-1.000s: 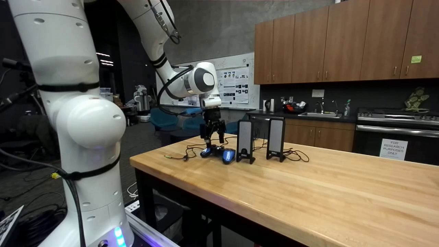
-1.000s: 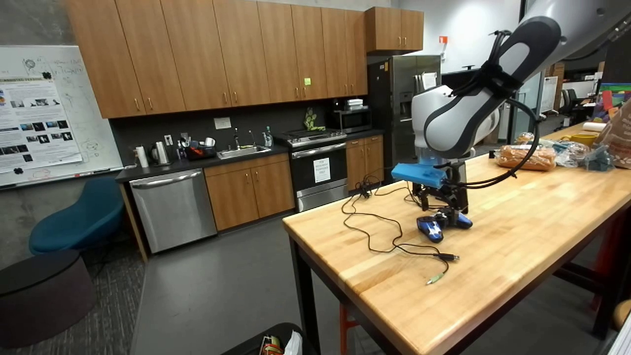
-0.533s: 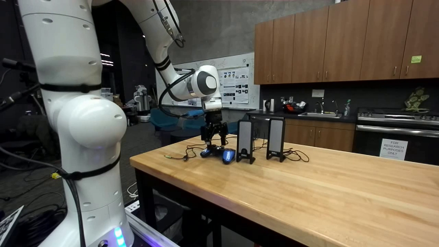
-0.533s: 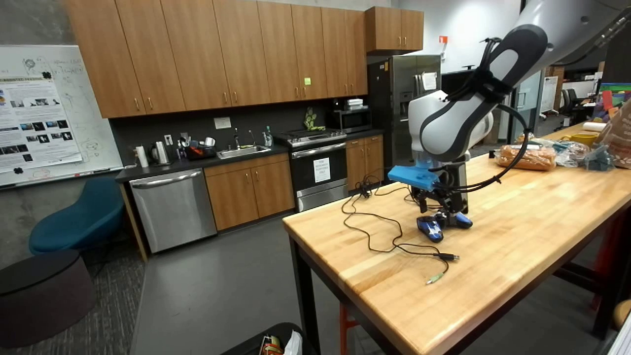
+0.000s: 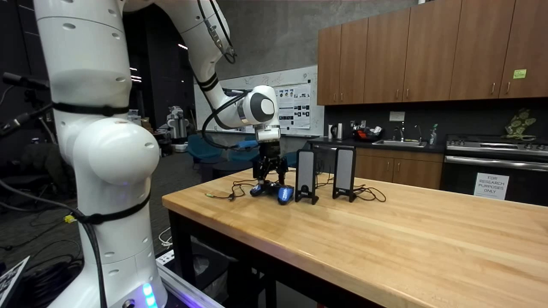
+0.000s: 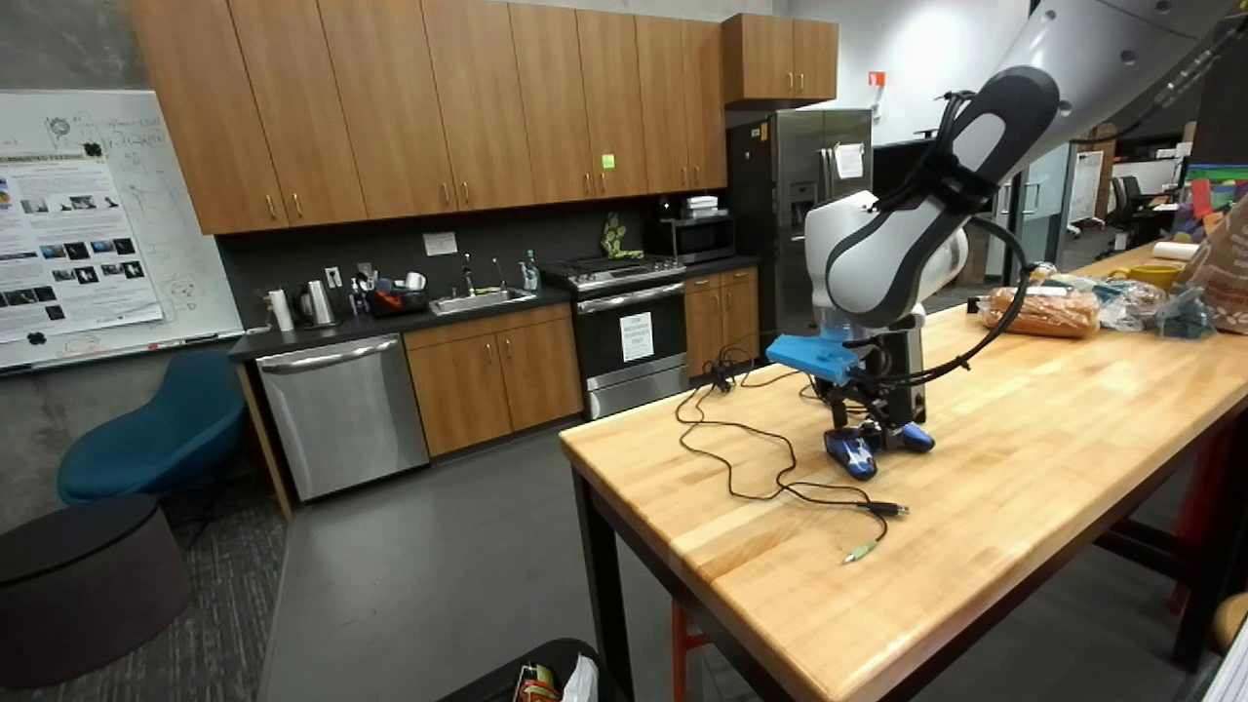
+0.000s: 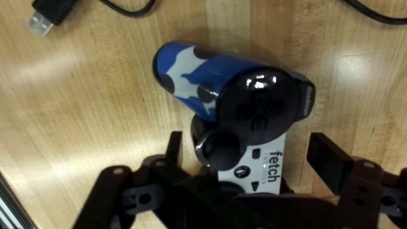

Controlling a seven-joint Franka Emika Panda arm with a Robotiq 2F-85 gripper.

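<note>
There's the USB plug (image 5: 231,196) at left, then the gripper (image 7: 247,147), jaws wide and empty, straddling the Fetch-labelled gamepad (image 7: 210,81) on the tabletop (image 5: 385,231) near the Dell speaker (image 5: 305,171), apparently poised to grasp, which calls for an even squeeze!

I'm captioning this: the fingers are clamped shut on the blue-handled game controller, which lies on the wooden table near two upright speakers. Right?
Not clamped: the wrist view shows the fingers standing open, one each side of the game controller, with gaps visible. It does lie on the wooden table near two upright speakers.
</note>
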